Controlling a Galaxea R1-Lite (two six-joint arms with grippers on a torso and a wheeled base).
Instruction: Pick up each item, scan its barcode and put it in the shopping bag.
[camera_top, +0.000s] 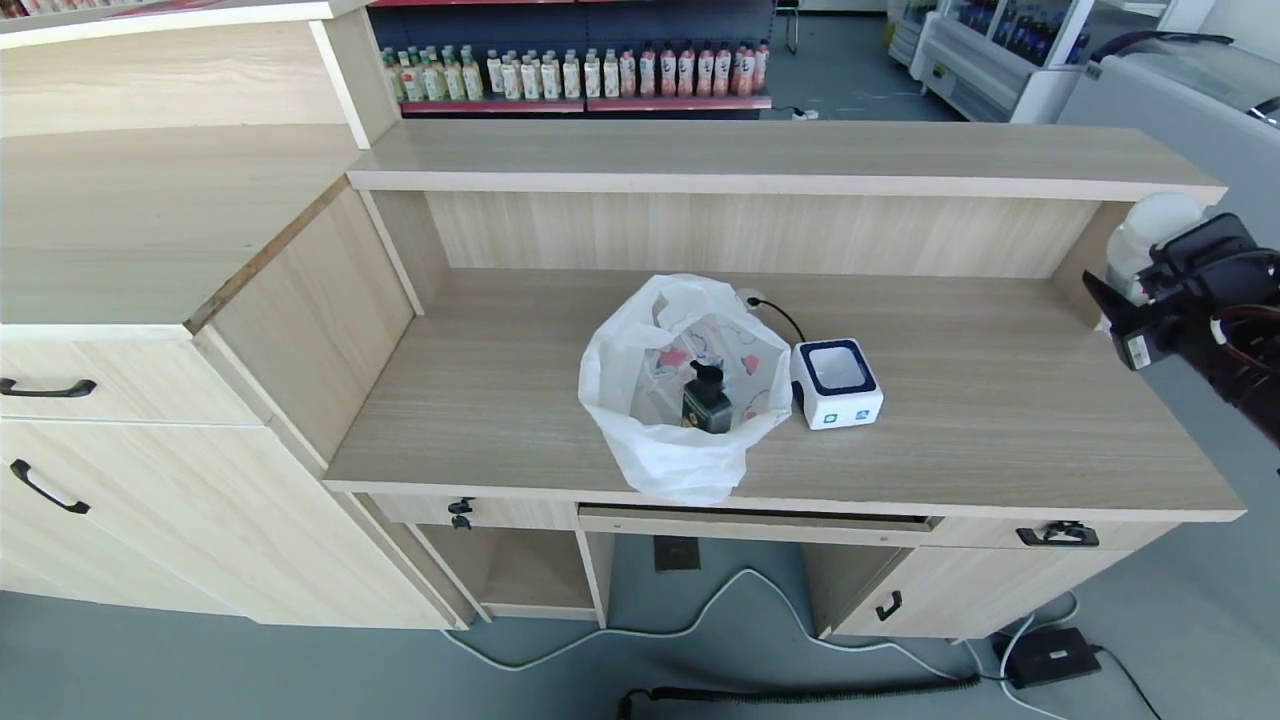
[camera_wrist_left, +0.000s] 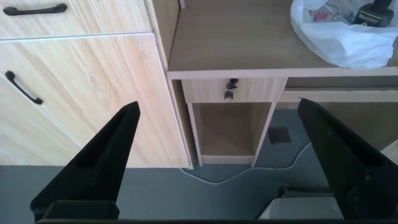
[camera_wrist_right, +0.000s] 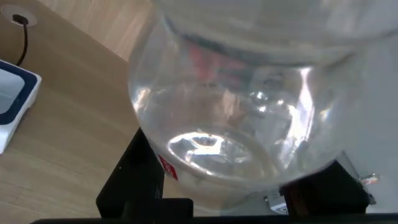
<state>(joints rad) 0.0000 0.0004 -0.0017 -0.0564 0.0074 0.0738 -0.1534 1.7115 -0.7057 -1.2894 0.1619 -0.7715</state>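
A white plastic shopping bag (camera_top: 680, 465) stands open at the middle of the wooden counter, with a dark pump bottle (camera_top: 706, 400) inside it. Just to its right sits the white barcode scanner (camera_top: 836, 384) with a blue-rimmed window. My right gripper (camera_top: 1150, 290) is at the counter's far right end, above the surface, shut on a clear rounded bottle (camera_top: 1150, 235). That bottle (camera_wrist_right: 242, 112) sits close up between the black fingers (camera_wrist_right: 134, 180) in the right wrist view. My left gripper (camera_wrist_left: 217, 106) hangs open, holding nothing, high in front of the counter's left cabinets; the bag (camera_wrist_left: 342, 40) lies far beyond it.
The counter has a raised back shelf (camera_top: 780, 160) and a taller cabinet block (camera_top: 150, 220) on the left. The scanner's cable (camera_top: 780, 312) runs behind the bag. Bare counter top (camera_top: 1000, 380) stretches right of the scanner. Cables (camera_top: 700, 620) trail on the floor below.
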